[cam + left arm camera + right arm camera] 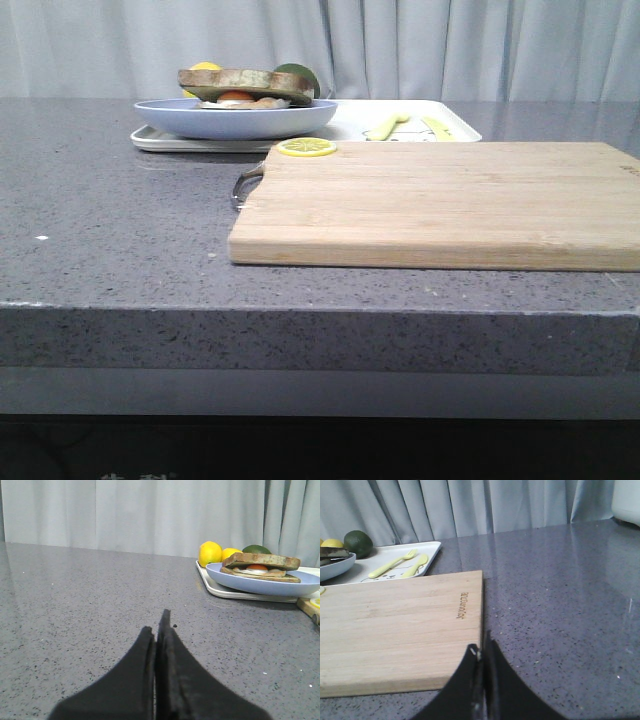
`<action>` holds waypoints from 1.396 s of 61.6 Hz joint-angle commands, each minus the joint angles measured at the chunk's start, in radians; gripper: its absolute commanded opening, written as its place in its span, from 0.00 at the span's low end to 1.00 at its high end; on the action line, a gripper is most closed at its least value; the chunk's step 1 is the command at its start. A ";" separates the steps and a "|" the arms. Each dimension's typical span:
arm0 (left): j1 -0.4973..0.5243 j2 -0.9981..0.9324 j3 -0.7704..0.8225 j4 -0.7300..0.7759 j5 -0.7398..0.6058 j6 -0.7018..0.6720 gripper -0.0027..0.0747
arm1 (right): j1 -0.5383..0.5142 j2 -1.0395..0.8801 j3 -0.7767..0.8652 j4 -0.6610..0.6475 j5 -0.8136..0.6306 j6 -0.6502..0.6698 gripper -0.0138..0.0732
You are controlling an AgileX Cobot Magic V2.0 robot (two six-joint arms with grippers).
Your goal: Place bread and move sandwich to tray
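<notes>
While both black claws, left and right, sit pinched together empty, your brown-crusted egg sandwich at eleven o'clock half hides behind its pale-blue plate rim.

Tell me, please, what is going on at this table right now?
Nothing is being handled. The egg sandwich sits on its round pale-blue plate, which rests on the white rectangular tray. The wooden cutting board carries only a lemon slice. The left gripper and right gripper are shut and empty above the grey counter.

Egg sandwich on blue plate, atop white tray.
</notes>
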 commanded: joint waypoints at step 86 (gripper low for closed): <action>0.001 -0.020 0.003 -0.008 -0.080 -0.001 0.01 | -0.002 -0.018 -0.003 -0.111 -0.084 0.063 0.08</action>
